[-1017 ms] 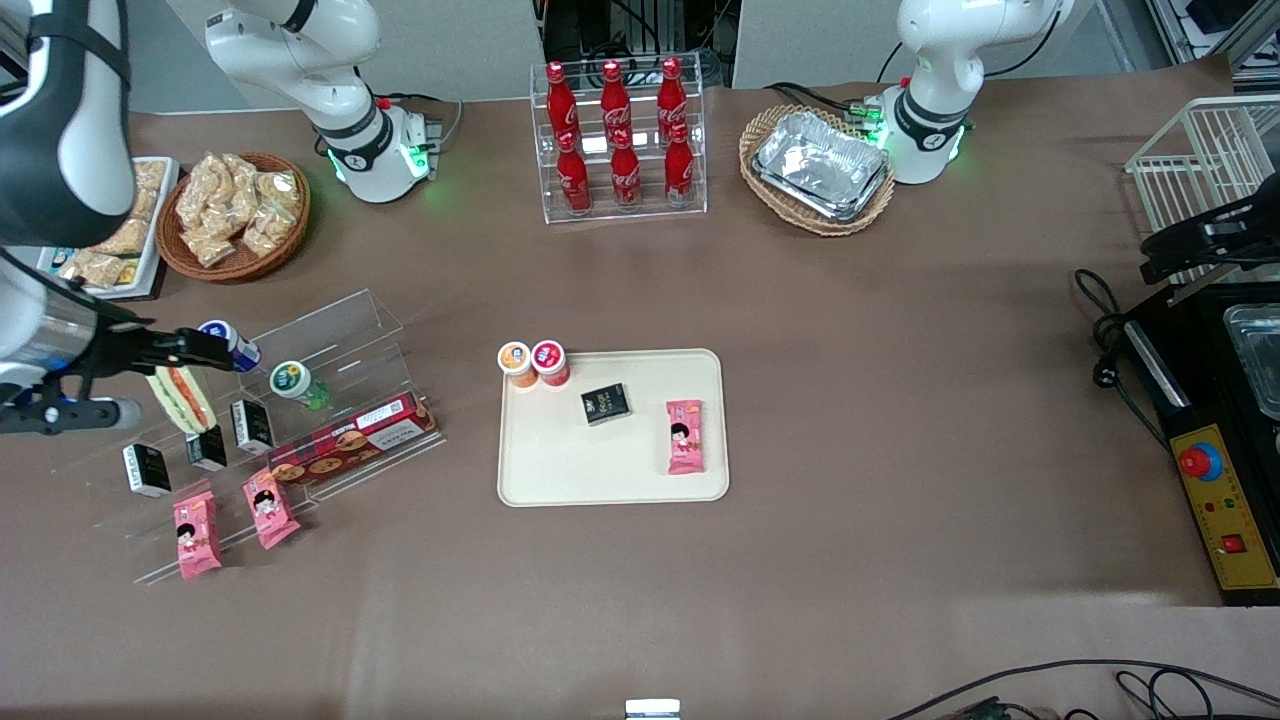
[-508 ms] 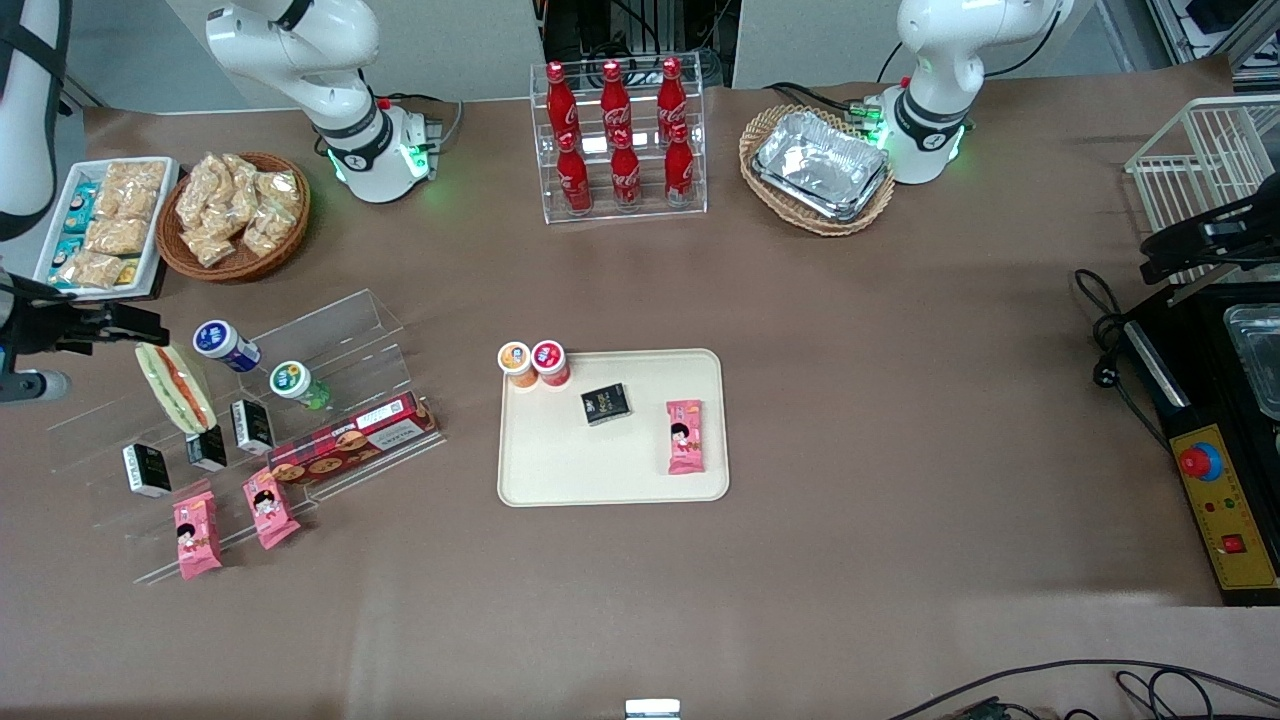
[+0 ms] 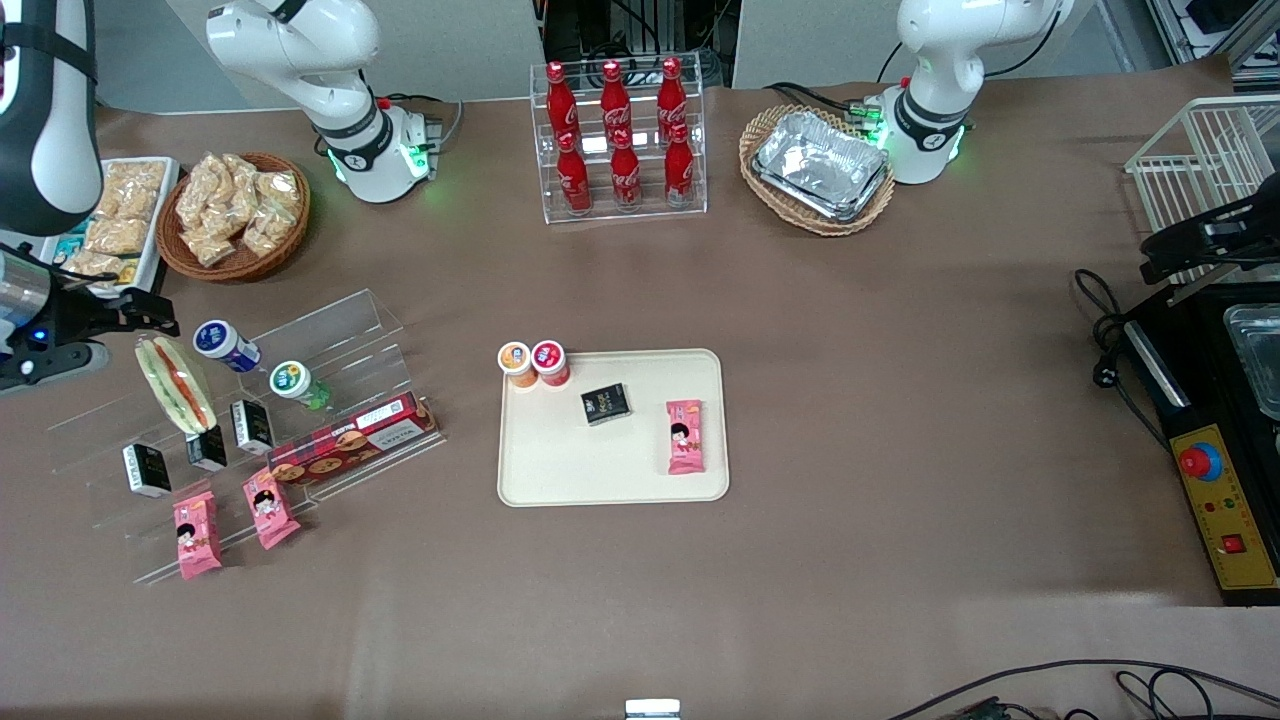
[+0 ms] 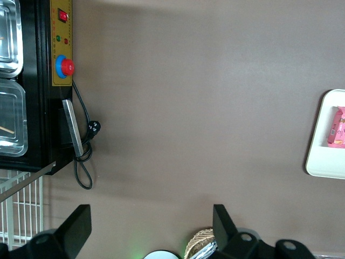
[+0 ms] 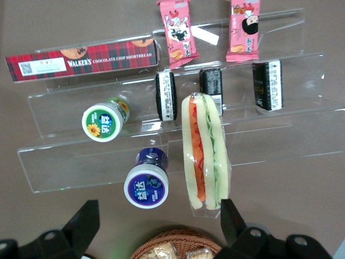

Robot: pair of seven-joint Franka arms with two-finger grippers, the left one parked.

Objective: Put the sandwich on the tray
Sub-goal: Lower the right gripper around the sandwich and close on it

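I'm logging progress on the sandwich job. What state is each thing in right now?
Sandwich: lying on the clear shelf, not gripped.
Tray: flat on the table, holding a pink packet and a black box, no sandwich.
Gripper: open, above the shelf near the sandwich, holding nothing.

The gripper (image 3: 140, 312) is hanging open at the working arm's end of the table, its fingers (image 5: 86, 221) spread wide with bare air between them, high above the upper end of the sandwich (image 3: 176, 383). The sandwich is lying on the clear acrylic shelf (image 3: 340, 315), crowded by a blue-lidded tub (image 5: 146, 184) just beside it and small black packets (image 5: 211, 86) touching its lower end. The tray (image 3: 560, 470) is sitting well apart with open brown table between; two cups (image 3: 533, 362), a black box (image 3: 606, 403) and a pink packet (image 3: 685, 435) are occupying it, leaving bare room along its near edge.
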